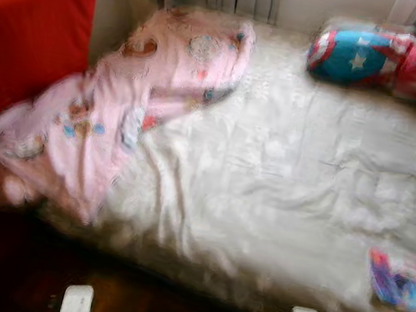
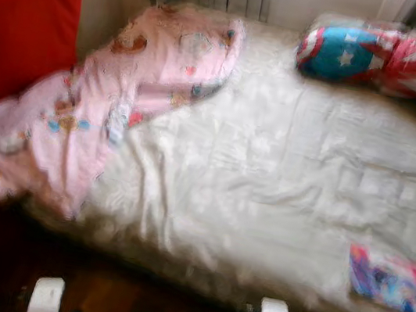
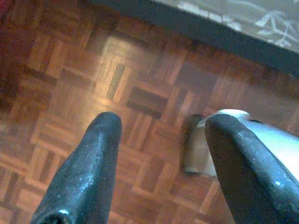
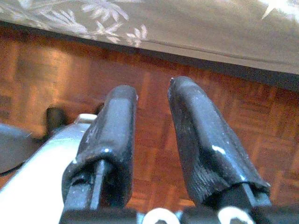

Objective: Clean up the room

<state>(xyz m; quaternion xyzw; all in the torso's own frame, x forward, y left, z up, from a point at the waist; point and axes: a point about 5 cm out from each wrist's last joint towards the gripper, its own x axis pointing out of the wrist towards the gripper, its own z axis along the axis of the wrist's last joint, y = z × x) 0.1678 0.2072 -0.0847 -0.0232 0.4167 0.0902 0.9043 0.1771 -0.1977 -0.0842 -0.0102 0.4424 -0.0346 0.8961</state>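
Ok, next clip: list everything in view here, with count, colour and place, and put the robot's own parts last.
Bed cover: one, white, rumpled, spread over the bed ahead.
Pink blanket: one, pink with small coloured prints, lying on the bed's left side and hanging over its near left corner.
Red cushions: two, red, left of the bed, beside the blanket.
Star pillow: one, blue with a white star and red-white stripes, at the bed's far right.
Flat printed item: one, pink, blue and purple, near the bed's front right edge; too blurred to identify.
Parquet floor: brown wood, in front of the bed.
Left gripper: black fingers, open, hanging over the floor.
Right gripper: black fingers, open, empty, over the floor by the bed's edge.
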